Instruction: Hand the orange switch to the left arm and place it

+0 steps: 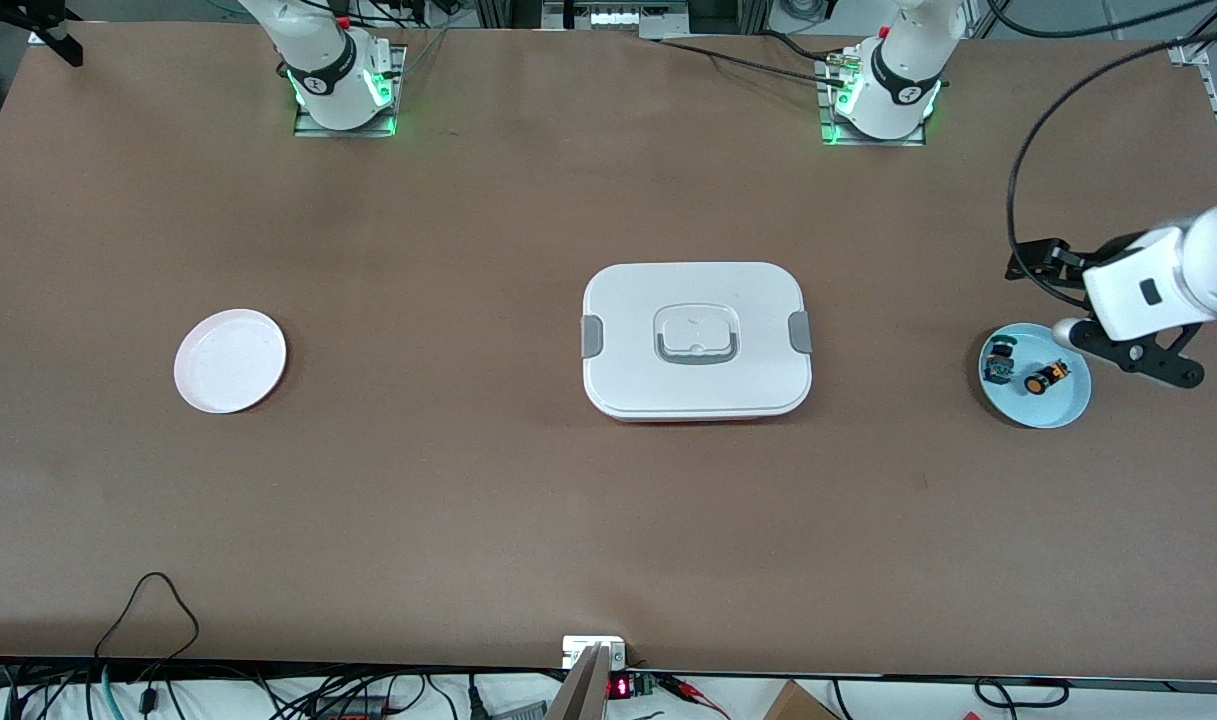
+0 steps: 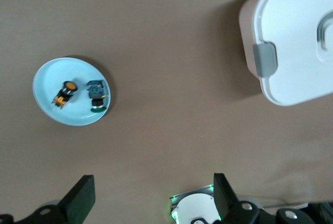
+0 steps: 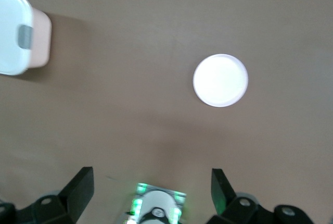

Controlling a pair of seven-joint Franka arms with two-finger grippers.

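The orange switch (image 1: 1046,377) lies in a light blue plate (image 1: 1060,408) at the left arm's end of the table, beside a similar part with a green cap (image 1: 1000,360). My left gripper (image 1: 1058,300) is up in the air over the plate's edge, open and empty. In the left wrist view its jaws (image 2: 152,182) stand wide apart, well above the switch (image 2: 66,91) and the plate (image 2: 78,70). The white box (image 1: 696,340) sits at the table's middle. My right gripper (image 3: 151,174) is open and empty, high over the table; its fingers just show at the top-left corner of the front view.
A white plate (image 1: 230,360) lies empty at the right arm's end of the table and shows in the right wrist view (image 3: 220,80). The box also shows in both wrist views (image 2: 296,41) (image 3: 15,31). Cables hang at the table's near edge.
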